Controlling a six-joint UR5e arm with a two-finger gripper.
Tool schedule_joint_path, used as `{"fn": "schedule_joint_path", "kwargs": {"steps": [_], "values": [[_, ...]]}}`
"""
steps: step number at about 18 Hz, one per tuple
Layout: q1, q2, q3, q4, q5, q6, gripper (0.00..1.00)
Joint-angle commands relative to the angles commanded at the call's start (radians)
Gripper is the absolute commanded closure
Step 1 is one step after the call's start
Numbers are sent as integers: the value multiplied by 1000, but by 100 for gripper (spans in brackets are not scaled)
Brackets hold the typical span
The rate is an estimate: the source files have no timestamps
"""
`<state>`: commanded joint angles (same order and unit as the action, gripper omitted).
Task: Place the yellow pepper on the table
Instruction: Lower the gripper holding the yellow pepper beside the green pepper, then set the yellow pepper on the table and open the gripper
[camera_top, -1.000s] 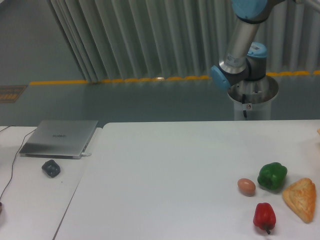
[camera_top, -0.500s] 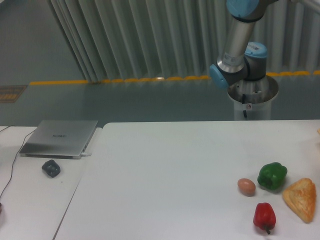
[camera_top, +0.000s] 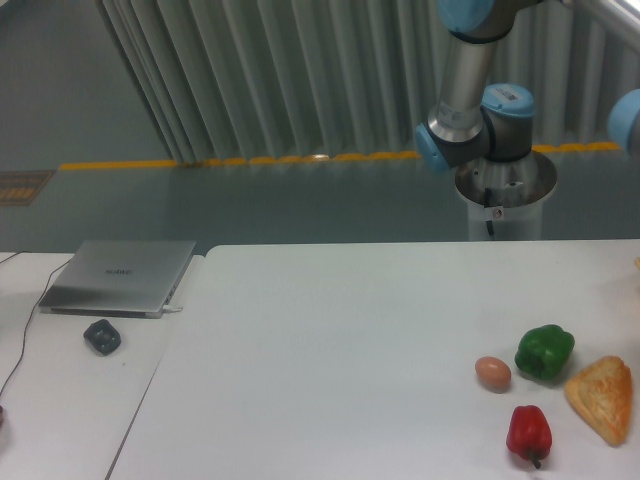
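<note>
While the arm (camera_top: 468, 75) hangs behind the bench (camera_top: 350, 340), its hand is out of frame; green pepper (camera_top: 544, 351), egg (camera_top: 492, 372), red pepper (camera_top: 528, 433) and bread (camera_top: 602, 397) sit right.

Dim, cool greenish light; soft focus throughout; faint shadows under objects

The counter (camera_top: 350, 330) looks smooth, matt white. The green pepper (camera_top: 545, 350) and red pepper (camera_top: 528, 432) are glossy. At left, the laptop (camera_top: 118, 277) shows brushed silver metal; the arm (camera_top: 465, 80) tube is metallic with blue plastic caps.
</note>
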<state>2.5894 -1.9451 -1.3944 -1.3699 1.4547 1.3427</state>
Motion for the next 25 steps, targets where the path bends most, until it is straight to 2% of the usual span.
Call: {"fn": "schedule_joint_path", "kwargs": {"steps": [1, 3, 9, 16, 20, 25], "values": [[-3, -2, 0, 6, -43, -51, 43], [-21, -6, -2, 72, -101, -159, 43], [-81, -40, 0, 166, -160, -332, 41], [-118, -64, -11, 173, -132, -342, 41], [-129, -63, -21, 190, -68, -359, 41], [-129, -63, -37, 195, -51, -362, 25]]}}
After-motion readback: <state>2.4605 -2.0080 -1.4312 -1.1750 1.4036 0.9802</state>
